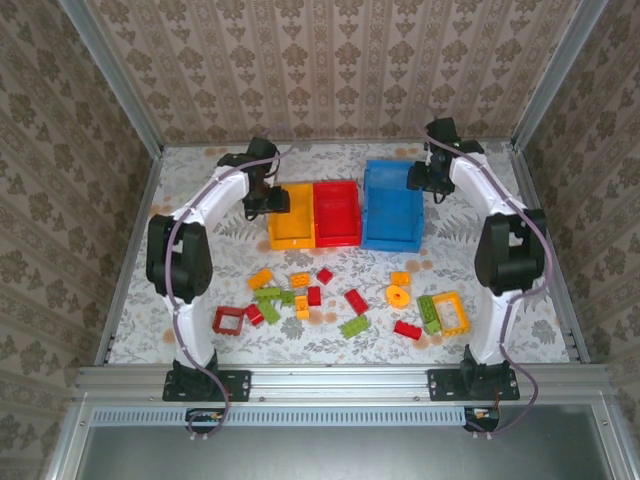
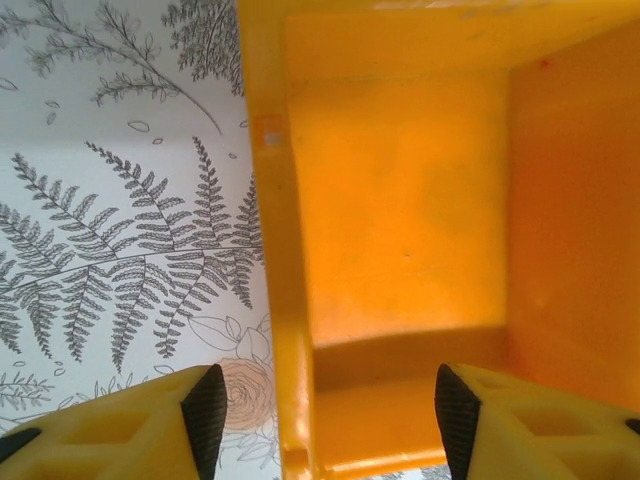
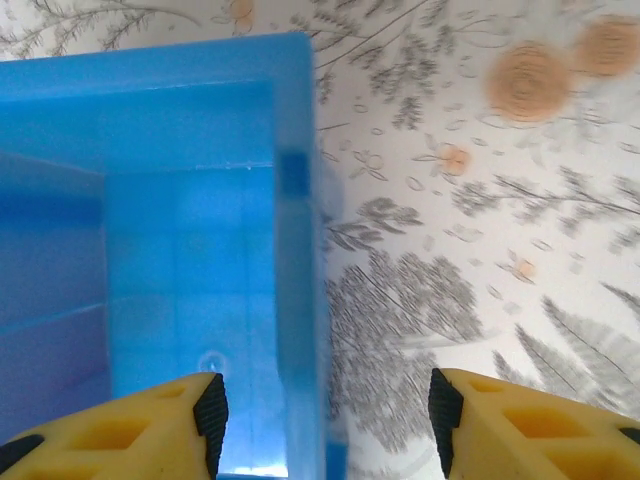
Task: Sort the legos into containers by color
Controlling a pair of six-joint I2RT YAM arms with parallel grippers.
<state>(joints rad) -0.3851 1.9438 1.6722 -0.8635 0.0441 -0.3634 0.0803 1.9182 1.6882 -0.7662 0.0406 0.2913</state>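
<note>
- Left gripper: jaws apart, empty, above the left wall of the yellow-orange bin.
- Right gripper: jaws apart, empty, over the right wall of the blue bin.
- Legos: scattered on the table, nearward of the bins and well apart from both grippers. Either arm must draw back.

No text, number or brand can be read anywhere. A pale patch on the rim of the yellow-orange bin carries nothing legible. A faint round moulded mark on the floor of the blue bin is too blurred to make out.
</note>
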